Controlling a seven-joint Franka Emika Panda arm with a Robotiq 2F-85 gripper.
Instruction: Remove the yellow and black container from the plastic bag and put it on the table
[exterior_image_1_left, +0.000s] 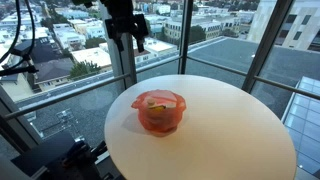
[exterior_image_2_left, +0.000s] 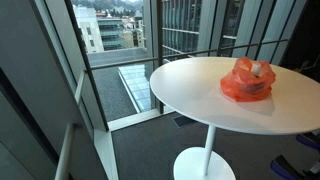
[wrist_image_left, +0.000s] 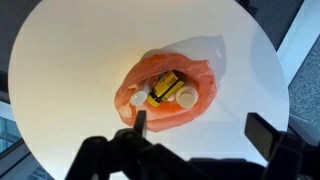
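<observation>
An orange plastic bag (exterior_image_1_left: 159, 112) sits on the round white table (exterior_image_1_left: 230, 130); it also shows in an exterior view (exterior_image_2_left: 247, 82) and in the wrist view (wrist_image_left: 165, 88). Its mouth is open. Inside lies the yellow and black container (wrist_image_left: 165, 90), beside a white-capped item (wrist_image_left: 186, 98). My gripper (exterior_image_1_left: 127, 38) hangs high above the table, well apart from the bag. In the wrist view the gripper (wrist_image_left: 200, 128) is open and empty, its fingers framing bare table just below the bag.
The table stands on a single white pedestal (exterior_image_2_left: 205, 150) next to floor-to-ceiling windows with black frames (exterior_image_1_left: 185, 35). A cable loop (exterior_image_1_left: 15, 45) hangs beside the arm. Dark floor lies around the table.
</observation>
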